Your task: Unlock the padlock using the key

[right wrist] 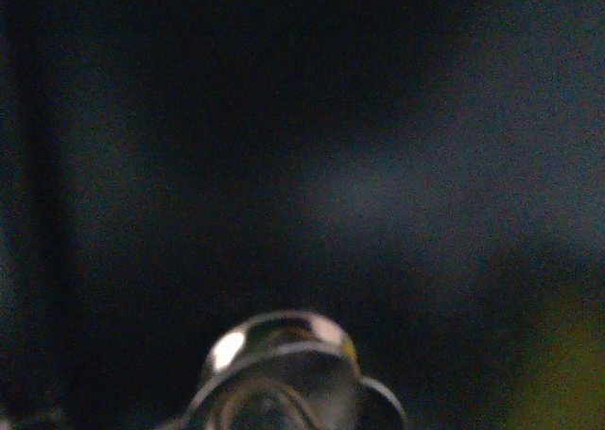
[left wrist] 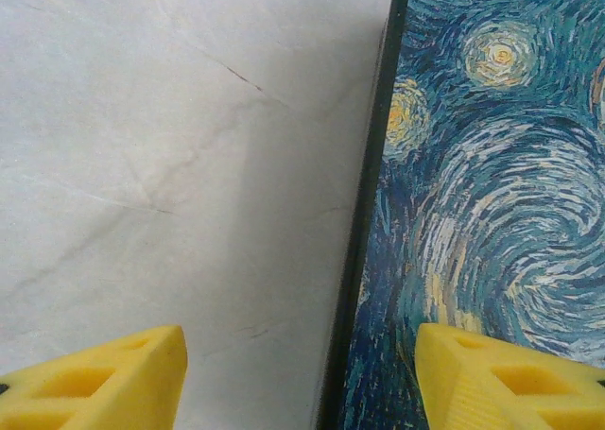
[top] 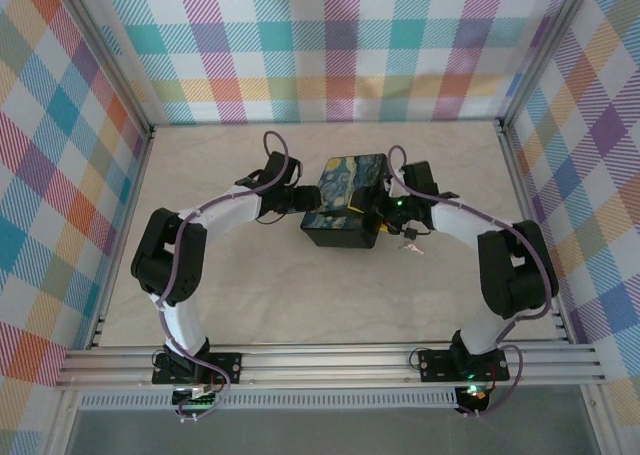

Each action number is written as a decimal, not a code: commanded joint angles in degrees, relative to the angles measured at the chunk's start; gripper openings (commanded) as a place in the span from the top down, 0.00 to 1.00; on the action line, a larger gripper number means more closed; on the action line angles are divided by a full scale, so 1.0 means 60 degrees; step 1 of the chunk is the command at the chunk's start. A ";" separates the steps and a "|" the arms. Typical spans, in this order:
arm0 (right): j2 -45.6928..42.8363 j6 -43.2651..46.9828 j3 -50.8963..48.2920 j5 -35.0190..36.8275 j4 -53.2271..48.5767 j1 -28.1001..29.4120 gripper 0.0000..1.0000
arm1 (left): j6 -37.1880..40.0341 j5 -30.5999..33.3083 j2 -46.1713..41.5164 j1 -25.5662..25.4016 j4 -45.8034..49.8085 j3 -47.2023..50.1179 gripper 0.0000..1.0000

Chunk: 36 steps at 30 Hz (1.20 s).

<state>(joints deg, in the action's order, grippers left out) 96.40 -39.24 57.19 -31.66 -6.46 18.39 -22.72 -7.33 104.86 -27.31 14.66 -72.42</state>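
Tiny padlock lay beside box right-near corner, right of centre on table, just nearward of right gripper; key not separable, axis unreadable. That gripper was nearest, jaws spread wide, nothing visibly gripped. Opposite, left gripper released, straddled box's left edge.

Box at table's centre

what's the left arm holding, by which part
Nothing, it seems: the left fingers stand apart, straddling the box edge, one over the lid, one over the table.
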 commanded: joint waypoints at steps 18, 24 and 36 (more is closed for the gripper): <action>0.1931 0.0768 0.1690 0.0230 -0.0705 0.0586 0.00 | 0.0042 0.2638 0.0394 -0.0283 0.0757 0.0163 0.33; 0.0984 0.0842 0.1437 -0.0273 -0.0971 -0.0235 0.00 | -0.0339 0.2807 0.0786 -0.0034 0.0342 0.0759 0.34; 0.0547 0.0824 0.1735 -0.1131 -0.1028 -0.0590 0.00 | -0.0400 0.2636 0.0598 -0.0030 0.0377 0.0594 0.35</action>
<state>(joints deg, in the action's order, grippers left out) 101.23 -35.09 66.87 -36.32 -11.73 15.29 -26.13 7.18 106.76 -27.92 7.70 -71.18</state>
